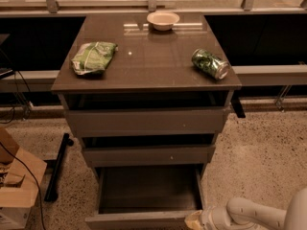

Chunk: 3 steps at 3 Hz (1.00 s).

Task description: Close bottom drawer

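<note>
The bottom drawer [144, 220] of the grey-brown cabinet stands pulled far out, its flat front at the lower edge of the camera view and its shallow dark tray [148, 186] open to view. My gripper [194, 220] comes in from the lower right on a white arm. Its yellowish tip rests against the right end of the drawer front. The two drawers above, the middle one [148, 155] and the top one [146, 122], stand slightly out.
On the cabinet top [144, 71] lie a green chip bag [93, 57], a green can on its side [209, 63] and a white bowl [163, 20]. A cardboard box [17, 186] and a black bar [57, 166] sit on the floor at left.
</note>
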### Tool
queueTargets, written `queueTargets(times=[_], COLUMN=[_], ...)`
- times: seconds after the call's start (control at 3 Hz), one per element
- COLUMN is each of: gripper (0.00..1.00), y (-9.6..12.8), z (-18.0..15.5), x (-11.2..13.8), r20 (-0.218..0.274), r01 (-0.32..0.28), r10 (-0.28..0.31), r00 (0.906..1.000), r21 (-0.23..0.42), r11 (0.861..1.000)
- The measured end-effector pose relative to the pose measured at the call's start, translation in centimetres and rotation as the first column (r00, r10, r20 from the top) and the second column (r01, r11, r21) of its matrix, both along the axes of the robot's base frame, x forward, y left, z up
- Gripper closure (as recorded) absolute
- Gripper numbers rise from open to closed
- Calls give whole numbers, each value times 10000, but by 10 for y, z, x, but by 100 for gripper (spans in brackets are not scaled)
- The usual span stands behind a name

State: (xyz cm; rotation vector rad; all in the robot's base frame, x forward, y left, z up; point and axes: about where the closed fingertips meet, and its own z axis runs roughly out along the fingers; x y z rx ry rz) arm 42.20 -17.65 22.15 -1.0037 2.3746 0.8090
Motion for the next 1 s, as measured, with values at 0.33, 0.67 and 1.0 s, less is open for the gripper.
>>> queueTargets(times=[0.33,0.67,1.0], gripper=[100,100,100], y=[-4,-2,1], z=[-27,-50,-54], x=[-9,0,18], r20=[-444,-406,-56], r01=[238,772,1071], r10=[-249,-774,-1070], r00=[9987,9962,9942], r21=[-254,-60,191], r11=[9994,9970,9941])
